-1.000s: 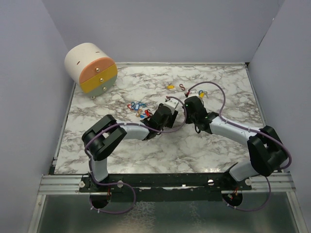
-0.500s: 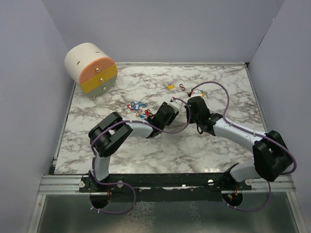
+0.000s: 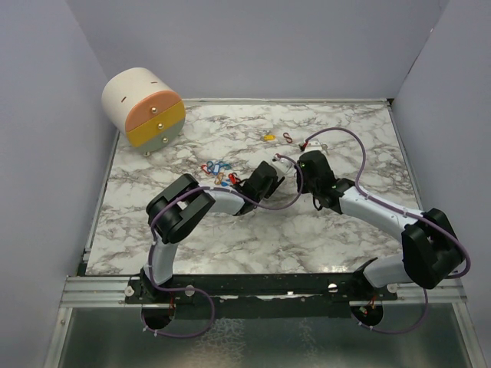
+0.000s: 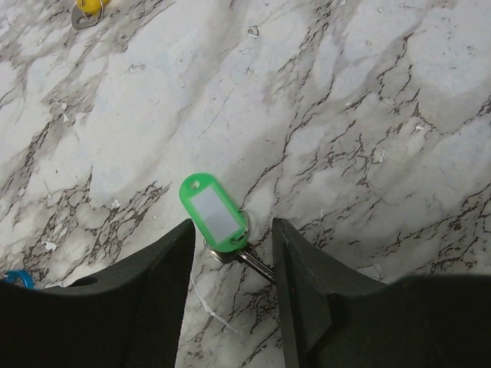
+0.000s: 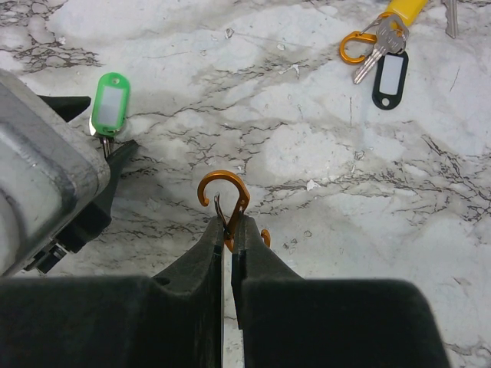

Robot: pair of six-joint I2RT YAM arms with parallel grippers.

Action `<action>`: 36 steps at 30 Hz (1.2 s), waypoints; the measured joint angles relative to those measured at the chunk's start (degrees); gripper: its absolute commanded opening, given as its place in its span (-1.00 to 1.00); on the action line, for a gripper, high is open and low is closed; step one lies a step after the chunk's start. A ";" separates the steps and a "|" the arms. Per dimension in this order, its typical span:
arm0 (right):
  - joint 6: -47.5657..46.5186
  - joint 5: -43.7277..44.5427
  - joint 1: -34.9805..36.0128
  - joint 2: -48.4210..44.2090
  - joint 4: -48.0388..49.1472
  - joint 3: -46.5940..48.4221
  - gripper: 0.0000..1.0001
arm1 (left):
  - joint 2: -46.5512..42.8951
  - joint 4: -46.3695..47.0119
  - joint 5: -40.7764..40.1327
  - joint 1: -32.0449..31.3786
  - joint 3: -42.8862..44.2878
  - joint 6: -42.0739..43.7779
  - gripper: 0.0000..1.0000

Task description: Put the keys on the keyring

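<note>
In the left wrist view a green key tag [image 4: 213, 217] with a small metal key [image 4: 257, 263] lies flat on the marble. My left gripper [image 4: 232, 231] is open around it, one finger on each side, and the key's blade reaches the right finger [image 4: 307, 276]. My right gripper [image 5: 230, 227] is shut on an orange S-shaped clip [image 5: 224, 198], the keyring, whose hook sticks out ahead of the fingertips. The green tag also shows in the right wrist view [image 5: 110, 103], at the left beside the left gripper. In the top view the two grippers [image 3: 278, 164] [image 3: 298, 162] meet at mid-table.
A black tag [image 5: 389, 75] with keys, another orange clip [image 5: 354, 46] and a yellow tag lie beyond the right gripper. Several coloured tags [image 3: 216, 169] lie left of the grippers. A yellow tag [image 3: 268, 137] and a red clip [image 3: 288, 138] lie farther back. A round drawer unit [image 3: 143, 107] stands at the back left.
Both grippers have shifted a little, staying close together. The right gripper still holds the orange clip.
</note>
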 measured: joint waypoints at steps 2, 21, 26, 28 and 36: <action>0.00 -0.04 -0.02 0.00 0.00 0.00 -0.99 | 0.52 0.15 0.46 0.42 0.46 0.13 -0.11; -0.04 -0.72 -0.37 0.00 0.00 0.00 -0.98 | 1.66 1.73 5.14 3.72 0.92 -0.61 -0.82; -0.04 -0.96 -0.37 0.00 0.02 0.00 -0.99 | 1.53 1.81 5.49 3.85 0.92 -1.22 -1.00; -0.04 -1.09 -0.37 0.00 0.02 0.00 -0.98 | 1.22 1.68 5.55 3.93 0.79 -1.46 -1.00; -0.07 -2.25 -0.39 0.00 0.11 -0.24 -0.99 | -5.53 -0.07 7.06 4.04 -2.99 -3.06 -1.00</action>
